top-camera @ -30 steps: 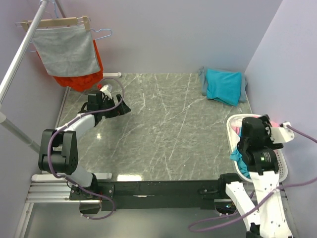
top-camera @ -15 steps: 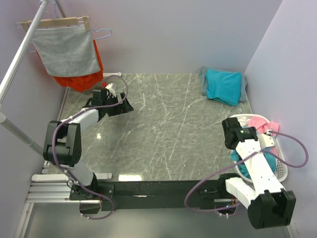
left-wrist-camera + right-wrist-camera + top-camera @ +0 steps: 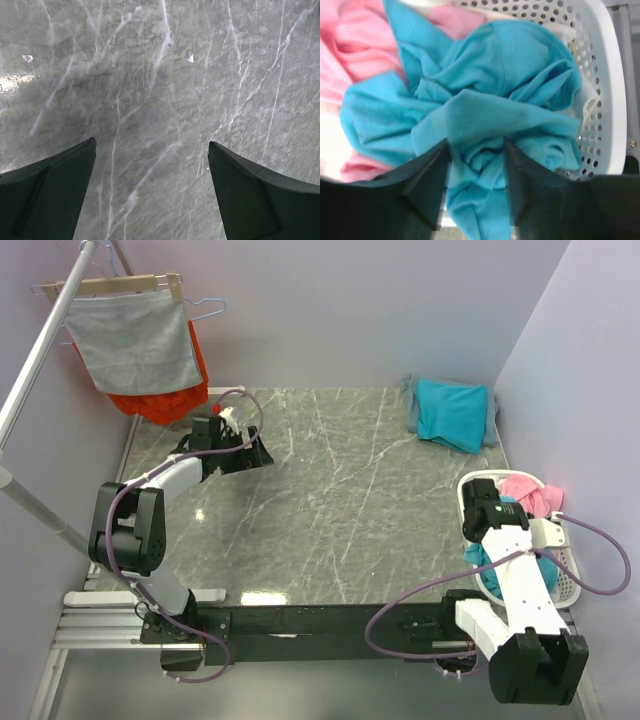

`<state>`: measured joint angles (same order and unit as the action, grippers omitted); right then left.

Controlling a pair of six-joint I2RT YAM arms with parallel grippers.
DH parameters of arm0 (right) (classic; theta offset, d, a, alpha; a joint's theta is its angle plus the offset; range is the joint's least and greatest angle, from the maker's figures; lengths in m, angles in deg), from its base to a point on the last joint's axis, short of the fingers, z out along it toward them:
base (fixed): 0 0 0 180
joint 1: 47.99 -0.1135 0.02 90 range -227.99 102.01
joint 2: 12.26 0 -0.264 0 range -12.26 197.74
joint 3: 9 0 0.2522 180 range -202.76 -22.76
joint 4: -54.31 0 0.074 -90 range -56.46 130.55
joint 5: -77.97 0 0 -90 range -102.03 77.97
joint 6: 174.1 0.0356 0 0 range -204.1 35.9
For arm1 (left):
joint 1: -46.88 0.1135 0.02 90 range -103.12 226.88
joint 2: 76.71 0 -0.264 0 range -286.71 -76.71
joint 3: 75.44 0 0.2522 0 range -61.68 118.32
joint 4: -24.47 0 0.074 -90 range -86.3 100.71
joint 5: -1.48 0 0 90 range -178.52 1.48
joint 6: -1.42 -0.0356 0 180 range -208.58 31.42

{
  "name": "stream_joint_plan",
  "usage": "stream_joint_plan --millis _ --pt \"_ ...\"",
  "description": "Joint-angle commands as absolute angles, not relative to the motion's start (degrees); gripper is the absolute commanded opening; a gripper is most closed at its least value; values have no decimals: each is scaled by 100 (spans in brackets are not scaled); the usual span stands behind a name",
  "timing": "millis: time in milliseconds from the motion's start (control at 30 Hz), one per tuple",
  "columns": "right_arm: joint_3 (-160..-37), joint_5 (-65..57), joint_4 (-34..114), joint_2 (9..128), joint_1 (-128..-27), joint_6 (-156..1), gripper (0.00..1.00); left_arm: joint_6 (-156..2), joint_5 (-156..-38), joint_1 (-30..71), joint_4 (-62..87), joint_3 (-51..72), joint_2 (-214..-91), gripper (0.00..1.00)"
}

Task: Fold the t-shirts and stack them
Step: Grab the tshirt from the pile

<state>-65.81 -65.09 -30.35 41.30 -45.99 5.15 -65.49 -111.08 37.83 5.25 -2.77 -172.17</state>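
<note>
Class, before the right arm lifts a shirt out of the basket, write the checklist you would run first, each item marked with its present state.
1. Right gripper over the crumpled turquoise shirt: ok, cloth sits between its fingers.
2. Grip firm on that shirt: cannot tell.
3. Pink garment clear of that shirt: not ok, they overlap in the basket.
4. Left gripper open, empty: ok.
5. Table middle free for folding: ok.
</note>
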Motion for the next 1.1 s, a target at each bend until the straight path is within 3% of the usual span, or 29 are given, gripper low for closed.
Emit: stream_joint_plan --millis 0,33,167,233,333,367,400,633,767,1067 --pt "-6433 -6653 -2039 3819 -4080 -533 44 -6687 -11058 3757 438 -60 -16970 99" --pt "-6381 -6609 -1871 3766 -3879 -935 38 -6696 -11040 3748 403 -51 -16970 99" --pt "-6258 -6319 -1291 3556 -3447 -1606 34 -6696 -10996 3739 420 -51 -17022 99" --pt "-6222 -6222 -1158 3520 -3385 -1765 24 -6687 -11005 3731 438 -42 -17101 99" --pt "-6222 -6160 -1008 3528 -3349 -1967 24 -6687 -10970 3704 394 19 -17207 99" --pt "-6222 -6160 -982 3555 -3340 -2011 16 -6687 -10961 3695 385 28 -17233 99" --pt "-6222 -6160 -929 3564 -3323 -2038 0 -6696 -10952 3678 402 28 -17242 99" --pt "-6196 -5608 -114 3152 -3340 -3219 0 -6661 -10935 3608 437 90 -17383 99" --pt "-6336 -4110 1010 1904 -3384 -4391 0 -6590 -10926 3502 517 99 -17383 99" --pt "-8936 -2392 986 1779 -3384 -5605 0 -6380 -10513 3194 894 -77 -17199 100"
